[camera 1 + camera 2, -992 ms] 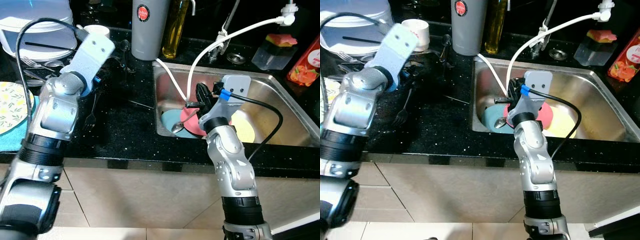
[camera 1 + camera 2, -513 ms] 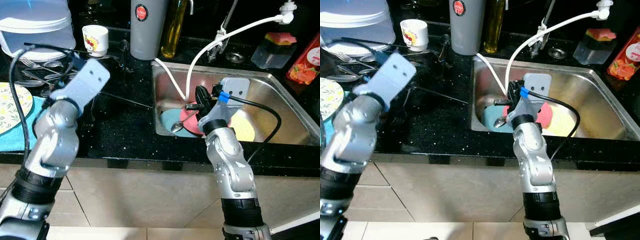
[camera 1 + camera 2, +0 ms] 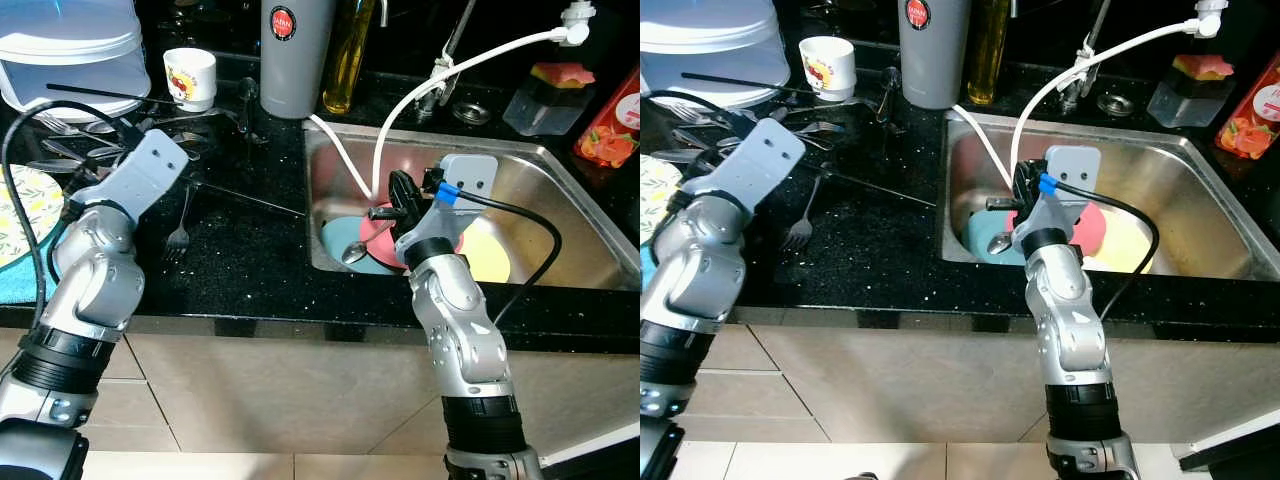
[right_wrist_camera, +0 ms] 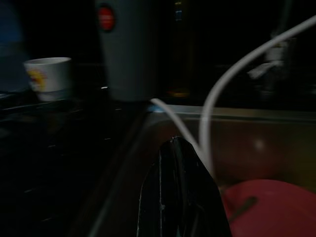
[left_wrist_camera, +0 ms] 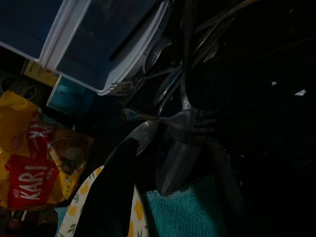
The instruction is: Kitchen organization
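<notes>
The right gripper (image 3: 398,196), fingers pressed together (nothing visibly between them), hung over the sink's (image 3: 560,170) plates (image 3: 385,232), where the hose (image 3: 400,118) could snag it.

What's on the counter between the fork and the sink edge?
In the left eye view, a thin dark stick lies across the black counter between the fork and the sink edge; apart from it, that stretch is bare.
</notes>
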{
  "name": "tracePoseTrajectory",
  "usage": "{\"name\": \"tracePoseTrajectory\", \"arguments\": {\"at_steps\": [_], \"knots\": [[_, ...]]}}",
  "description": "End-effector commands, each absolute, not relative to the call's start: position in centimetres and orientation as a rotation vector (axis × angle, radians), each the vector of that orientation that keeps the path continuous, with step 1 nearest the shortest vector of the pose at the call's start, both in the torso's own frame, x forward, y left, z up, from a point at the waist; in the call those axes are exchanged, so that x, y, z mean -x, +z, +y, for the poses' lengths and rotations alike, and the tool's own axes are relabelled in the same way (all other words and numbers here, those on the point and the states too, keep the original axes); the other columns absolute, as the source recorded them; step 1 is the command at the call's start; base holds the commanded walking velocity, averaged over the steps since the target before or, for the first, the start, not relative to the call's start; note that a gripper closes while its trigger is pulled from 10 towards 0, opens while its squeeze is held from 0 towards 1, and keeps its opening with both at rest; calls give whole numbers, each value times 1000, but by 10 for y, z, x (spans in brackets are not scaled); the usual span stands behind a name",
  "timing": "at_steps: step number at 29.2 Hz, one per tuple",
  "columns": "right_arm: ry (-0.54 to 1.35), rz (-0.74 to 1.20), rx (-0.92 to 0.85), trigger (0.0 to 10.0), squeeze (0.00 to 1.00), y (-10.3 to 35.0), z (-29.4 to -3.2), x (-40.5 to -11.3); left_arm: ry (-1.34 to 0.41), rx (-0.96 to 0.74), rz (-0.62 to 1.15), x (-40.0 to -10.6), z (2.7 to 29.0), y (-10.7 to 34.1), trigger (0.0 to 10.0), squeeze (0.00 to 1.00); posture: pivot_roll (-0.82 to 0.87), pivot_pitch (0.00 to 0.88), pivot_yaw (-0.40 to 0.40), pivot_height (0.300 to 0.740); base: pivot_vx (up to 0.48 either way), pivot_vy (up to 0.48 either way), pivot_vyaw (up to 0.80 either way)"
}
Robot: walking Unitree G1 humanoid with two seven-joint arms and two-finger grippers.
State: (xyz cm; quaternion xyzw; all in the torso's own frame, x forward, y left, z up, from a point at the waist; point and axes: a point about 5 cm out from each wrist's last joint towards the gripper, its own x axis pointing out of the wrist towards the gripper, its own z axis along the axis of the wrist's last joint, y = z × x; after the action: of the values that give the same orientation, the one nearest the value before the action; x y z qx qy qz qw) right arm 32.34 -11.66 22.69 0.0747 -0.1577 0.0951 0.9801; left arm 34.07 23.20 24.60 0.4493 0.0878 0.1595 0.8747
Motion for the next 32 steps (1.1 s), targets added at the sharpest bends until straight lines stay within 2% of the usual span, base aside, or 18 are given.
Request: {"name": "tracePoseTrajectory", "arguments": {"at_steps": [1,5,6,7,8,10,12,13,28,32], "knots": [[320,-330,-149,10000,0,233,-101,-319,344,-968,175,-344,234,250,10000,0,296,93,-90,740,0,0,0],[364,-331,-151,10000,0,234,-92,-316,321,-969,193,-349,234,247,10000,0,298,92,-94,740,0,0,0],[361,-331,-152,10000,0,234,-92,-316,317,-970,196,-350,234,246,9020,0,299,92,-92,740,0,0,0],[359,-330,-153,10000,0,234,-92,-316,316,-971,197,-351,234,246,9020,0,300,92,-93,740,0,0,0],[355,-330,-155,10000,0,233,-93,-316,308,-973,200,-352,233,245,7882,0,299,92,-91,740,0,0,0],[352,-331,-157,10000,0,233,-93,-316,303,-975,201,-353,233,245,7882,0,297,92,-90,740,0,0,0],[346,-331,-159,10000,0,233,-95,-317,288,-981,208,-355,232,243,1725,0,297,91,-87,740,0,0,0],[343,-331,-159,10000,0,233,-96,-317,283,-977,215,-355,232,241,0,0,294,91,-86,740,0,0,0],[338,-331,-162,10000,0,233,-98,-317,232,-946,240,-356,229,230,0,0,294,89,-89,740,0,0,0],[333,-329,-161,10000,0,232,-99,-317,228,-947,167,-357,219,239,0,0,291,88,-92,740,0,0,0]]}}
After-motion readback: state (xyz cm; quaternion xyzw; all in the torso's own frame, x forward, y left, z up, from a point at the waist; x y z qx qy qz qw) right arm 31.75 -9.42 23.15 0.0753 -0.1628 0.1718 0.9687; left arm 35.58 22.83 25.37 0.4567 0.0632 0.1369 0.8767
